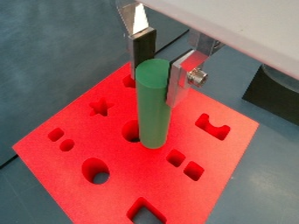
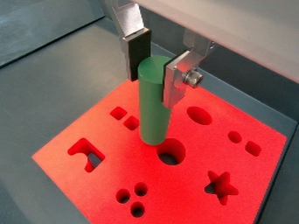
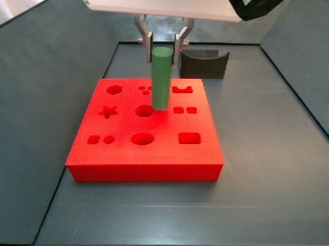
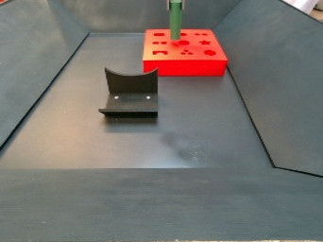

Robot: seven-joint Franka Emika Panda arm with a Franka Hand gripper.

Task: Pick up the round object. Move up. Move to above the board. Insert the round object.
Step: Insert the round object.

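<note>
My gripper [image 1: 162,66] is shut on the top of the round object, a slim green cylinder peg [image 1: 152,105], and holds it upright. The silver fingers clamp it from both sides in both wrist views [image 2: 158,63]. The peg [image 2: 152,101] hangs over the middle of the red board [image 1: 70,144], its lower end next to the centre round hole [image 2: 172,156]. I cannot tell whether it touches the board. In both side views the peg [image 3: 161,82] [image 4: 175,19] stands over the board [image 3: 141,163] [image 4: 190,64], under the gripper [image 3: 164,43].
The dark fixture [image 3: 203,63] stands on the grey floor just beyond the board; it also shows in a side view [image 4: 128,95]. Sloping dark walls [image 4: 44,85] enclose the floor. The board has star, square, oval and other cut-outs [image 2: 219,185].
</note>
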